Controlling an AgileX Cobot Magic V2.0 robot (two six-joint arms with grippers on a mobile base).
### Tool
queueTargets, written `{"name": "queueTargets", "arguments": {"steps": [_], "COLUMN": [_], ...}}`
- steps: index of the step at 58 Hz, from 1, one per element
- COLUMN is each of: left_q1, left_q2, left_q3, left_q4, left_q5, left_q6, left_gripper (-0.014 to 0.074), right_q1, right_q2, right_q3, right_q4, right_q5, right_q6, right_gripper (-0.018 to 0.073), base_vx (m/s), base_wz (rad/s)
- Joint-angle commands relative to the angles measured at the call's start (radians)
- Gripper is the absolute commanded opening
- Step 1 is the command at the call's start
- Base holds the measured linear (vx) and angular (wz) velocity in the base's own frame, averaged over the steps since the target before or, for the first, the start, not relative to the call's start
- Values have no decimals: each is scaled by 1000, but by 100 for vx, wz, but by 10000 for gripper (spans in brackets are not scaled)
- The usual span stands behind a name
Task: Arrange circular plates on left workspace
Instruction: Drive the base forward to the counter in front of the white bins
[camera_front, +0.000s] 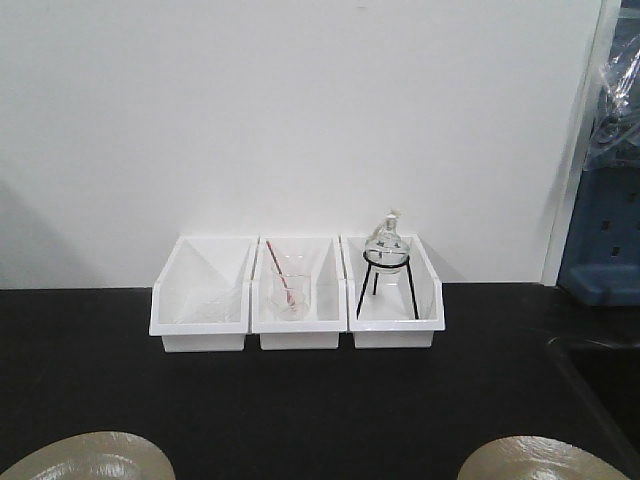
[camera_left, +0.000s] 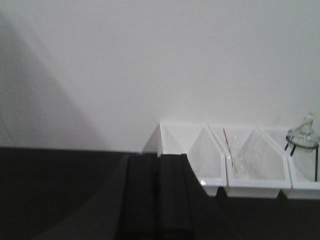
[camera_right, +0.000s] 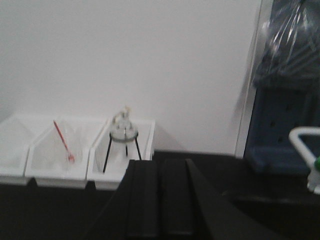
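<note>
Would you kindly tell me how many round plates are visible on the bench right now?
2. The left plate lies at the front-left of the black bench, the right plate at the front-right; the front view's bottom edge crops both. More may sit out of frame.

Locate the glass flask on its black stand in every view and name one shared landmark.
Exterior front: flask right of centre, in the rightmost white bin.
Left wrist: flask at the far right edge.
Right wrist: flask left of centre.
Shared landmark: the red rod in the middle bin.
</note>
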Motion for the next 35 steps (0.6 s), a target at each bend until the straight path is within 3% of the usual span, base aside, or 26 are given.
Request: {"name": "queueTargets", "arguments": {"steps": [1,10,16,22,26,31,35], "left_q1": [-6,-6,-6,-6,-6,-6,-6], "left_q2": [93,160,173,173,180,192,204], "left_q3": [-75,-83,-83,-83,-83,-83,-83], "left_q4": [-3,-16,-78,-219,-294,-449,-615], "left_q5": [-47,-40,4,93,145,215,267], "left_q6": [-12,-12,-12,-12,7,77,197], "left_gripper": [3,3,3,3,3,3,3], "right_q1": [-1,-1,-1,-1,-1,-1,-1], "right_q2": [114,216,250,280,301,328,358], "right_q3": [-68,-70,-70,-70,-70,-70,-70], "right_q4": [15,109,188,303,389,558,730], "right_q5": [-21,52,108,176,218,294,369], "right_q6": [-3,9,9,-2,-65,-213,-377], "right_gripper": [0,0,0,0,0,0,0], "base_vx": [0,0,0,0,0,0,0], "base_wz": [0,0,0,0,0,0,0]}}
